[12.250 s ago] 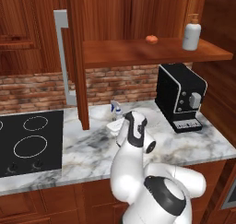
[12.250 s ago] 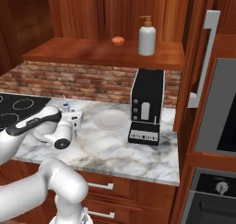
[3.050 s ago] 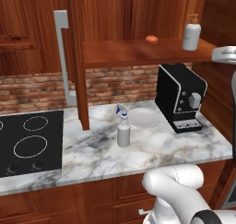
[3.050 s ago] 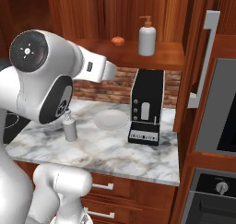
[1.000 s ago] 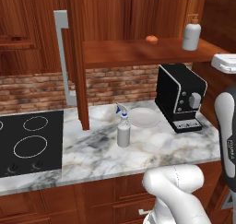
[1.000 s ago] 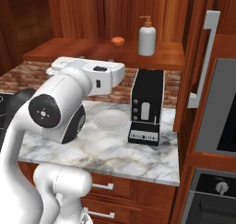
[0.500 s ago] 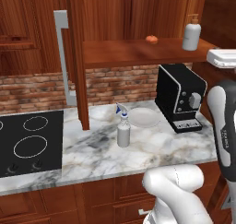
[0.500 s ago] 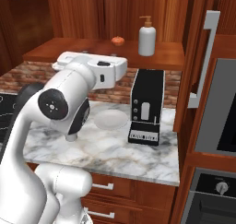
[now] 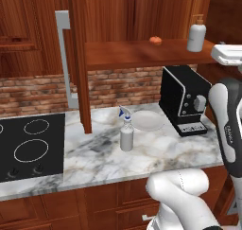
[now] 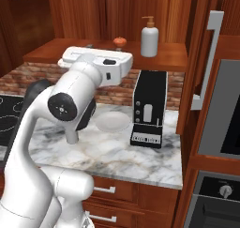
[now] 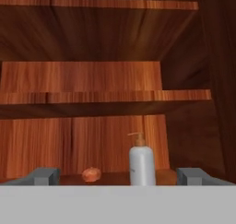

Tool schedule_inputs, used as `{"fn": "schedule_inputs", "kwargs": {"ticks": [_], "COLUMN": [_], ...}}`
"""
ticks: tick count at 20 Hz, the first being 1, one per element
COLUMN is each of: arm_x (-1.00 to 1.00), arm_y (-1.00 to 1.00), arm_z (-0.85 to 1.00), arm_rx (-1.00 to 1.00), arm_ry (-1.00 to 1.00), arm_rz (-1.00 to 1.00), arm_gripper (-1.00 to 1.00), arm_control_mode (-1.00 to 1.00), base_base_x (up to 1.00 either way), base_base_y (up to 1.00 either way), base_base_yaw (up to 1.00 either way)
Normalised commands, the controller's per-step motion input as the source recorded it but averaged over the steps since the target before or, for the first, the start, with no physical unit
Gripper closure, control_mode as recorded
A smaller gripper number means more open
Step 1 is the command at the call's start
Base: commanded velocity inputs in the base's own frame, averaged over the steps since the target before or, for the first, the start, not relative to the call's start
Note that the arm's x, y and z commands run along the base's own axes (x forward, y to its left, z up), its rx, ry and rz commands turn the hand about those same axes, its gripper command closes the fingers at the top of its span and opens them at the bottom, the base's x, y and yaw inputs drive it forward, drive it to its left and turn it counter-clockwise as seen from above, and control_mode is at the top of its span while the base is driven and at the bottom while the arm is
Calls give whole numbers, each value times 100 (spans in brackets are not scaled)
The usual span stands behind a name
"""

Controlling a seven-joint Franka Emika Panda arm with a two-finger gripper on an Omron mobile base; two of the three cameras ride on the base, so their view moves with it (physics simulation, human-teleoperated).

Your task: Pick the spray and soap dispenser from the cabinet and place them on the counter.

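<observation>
The soap dispenser (image 9: 196, 35) (image 10: 149, 39) stands upright on the shelf of the open cabinet (image 9: 137, 54). In the hand view the soap dispenser (image 11: 141, 165) is straight ahead and a little right of centre. My gripper (image 11: 118, 176) is open, empty and short of the bottle, its tips wide apart. My white hand (image 10: 96, 59) hovers at shelf height in front of the cabinet. The spray (image 9: 126, 134) stands upright on the marble counter (image 9: 165, 153). In the right base view my arm hides most of it and just its base (image 10: 71, 137) shows.
A small orange fruit (image 9: 155, 40) (image 11: 91, 174) lies on the shelf left of the dispenser. A black coffee machine (image 9: 184, 101) and a clear plate (image 9: 147, 121) sit on the counter below. The cooktop (image 9: 28, 146) is at the left. The cabinet door (image 9: 75, 58) hangs open.
My hand has risen a little, up to shelf level in front of the cabinet. The spray and the soap dispenser have not moved.
</observation>
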Motion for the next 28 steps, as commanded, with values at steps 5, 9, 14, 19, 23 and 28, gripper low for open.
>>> {"fn": "schedule_inputs", "kwargs": {"ticks": [5,9,14,19,23,28], "arm_x": [21,26,29,29,29,29], "arm_y": [-17,-21,-15,-9,-7,-4], "arm_z": [6,2,0,0,0,0], "arm_rx": [0,0,0,0,0,0], "arm_ry": [-3,0,0,0,0,0], "arm_rz": [0,0,0,0,0,0], "arm_gripper": [-100,-100,-100,-100,-100,-100], "arm_control_mode": [-100,-100,-100,-100,-100,-100], "base_base_x": [0,0,0,0,0,0], "base_base_y": [0,0,0,0,0,0], "base_base_yaw": [0,0,0,0,0,0]}}
